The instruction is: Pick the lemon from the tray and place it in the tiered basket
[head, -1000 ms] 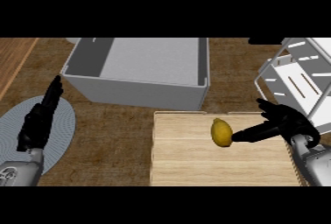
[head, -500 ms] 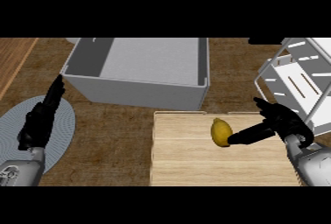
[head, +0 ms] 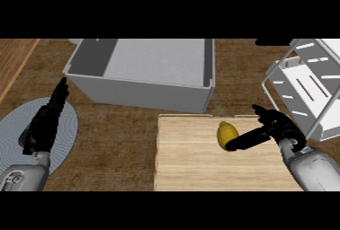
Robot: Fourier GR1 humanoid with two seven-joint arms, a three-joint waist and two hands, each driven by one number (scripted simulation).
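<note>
A yellow lemon [head: 227,134] lies upright on the light wooden tray [head: 199,166], near the middle of its far part. My right hand [head: 274,128] sits just right of the lemon, open. Its thumb stretches left and touches the lemon's lower right side, and the fingers point up and left, clear of the fruit. The white wire tiered basket [head: 306,85] stands at the right edge, behind and to the right of that hand. My left hand [head: 44,126] rests open at the far left, fingers pointing away, over a grey round mat.
A large grey open bin [head: 143,74] stands behind the tray, its front wall close to the tray's far edge. The grey round mat [head: 16,130] lies at the left on the dark wooden counter. A lighter wood strip runs along the top left.
My right hand has edged left, bringing its thumb against the lemon's lower right side. The lemon has not moved, and the left hand has shifted slightly right.
</note>
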